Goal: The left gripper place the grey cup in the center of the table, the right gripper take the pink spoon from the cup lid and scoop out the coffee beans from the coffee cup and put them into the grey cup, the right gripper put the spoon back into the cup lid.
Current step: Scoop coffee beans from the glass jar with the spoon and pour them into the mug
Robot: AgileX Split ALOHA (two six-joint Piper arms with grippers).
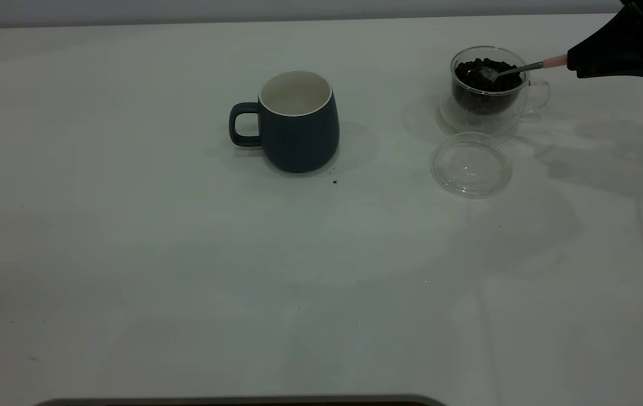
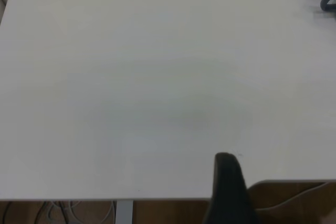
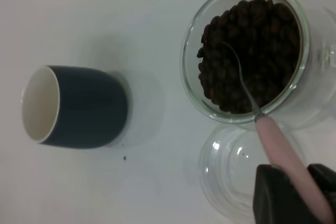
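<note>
Right now the right gripper (image 1: pixel 575 61) is clamping the pink spoon (image 1: pixel 515 68) by its handle, w/ the bowl sitting in the beans of the coffee cup (image 1: pixel 487 87) at far right. Cup lid (image 1: pixel 471 164) is lying just in front, grey cup (image 1: pixel 297 120) standing upright mid-table. Left gripper (image 2: pixel 229 190): can't tell its state.
</note>
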